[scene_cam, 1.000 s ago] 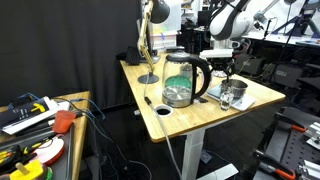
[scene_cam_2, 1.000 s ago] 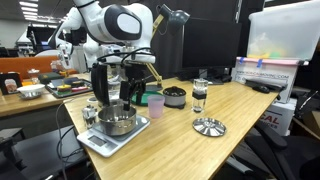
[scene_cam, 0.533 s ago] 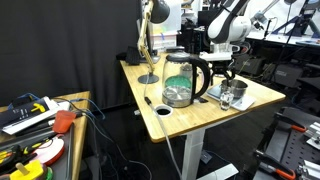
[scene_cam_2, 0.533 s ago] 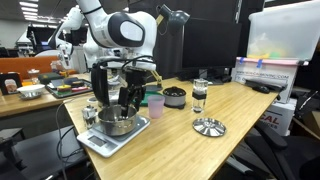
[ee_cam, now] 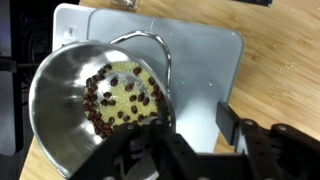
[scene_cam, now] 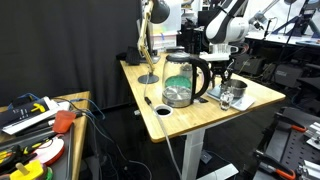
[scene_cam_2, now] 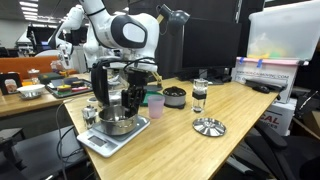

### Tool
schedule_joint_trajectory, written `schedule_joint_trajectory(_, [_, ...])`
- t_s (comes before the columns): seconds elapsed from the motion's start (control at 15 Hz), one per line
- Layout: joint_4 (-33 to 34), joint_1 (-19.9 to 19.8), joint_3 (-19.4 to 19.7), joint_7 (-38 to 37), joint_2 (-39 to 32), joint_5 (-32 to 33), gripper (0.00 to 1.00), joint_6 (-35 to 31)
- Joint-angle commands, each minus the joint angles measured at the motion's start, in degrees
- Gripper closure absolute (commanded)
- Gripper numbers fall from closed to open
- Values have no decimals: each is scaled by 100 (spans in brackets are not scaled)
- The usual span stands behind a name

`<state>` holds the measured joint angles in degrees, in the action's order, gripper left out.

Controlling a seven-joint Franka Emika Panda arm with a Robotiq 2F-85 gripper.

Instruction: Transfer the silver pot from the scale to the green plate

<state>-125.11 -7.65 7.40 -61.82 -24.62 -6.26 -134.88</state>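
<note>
The gripper (ee_cam: 185,140) is low at the pot rim with its fingers (ee_cam: 228,122) spread apart; contact cannot be confirmed. The silver pot (ee_cam: 95,100) stands upright directly beneath the gripper, offset toward one finger. It rests on the scale (ee_cam: 205,60), which extends beyond it.

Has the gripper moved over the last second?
Yes. The gripper has come down toward the pot, which sits unmoved on the scale; it is now at the pot's rim.
</note>
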Motion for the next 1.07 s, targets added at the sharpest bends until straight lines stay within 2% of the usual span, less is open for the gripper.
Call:
schedule_joint_trajectory(0.0, [110,65,98,194,-15,-196,76,190])
schedule_joint_trajectory(0.2, [103,62,100,207,-20,-208,97,210])
schedule_joint_trajectory(0.27, [96,69,99,207,-14,-202,100,213])
schedule_joint_trajectory(0.6, [3,199,158,149,139,-8,99,109])
schedule_joint_trajectory(1.0, [-63,425,176,75,726,175,99,-49])
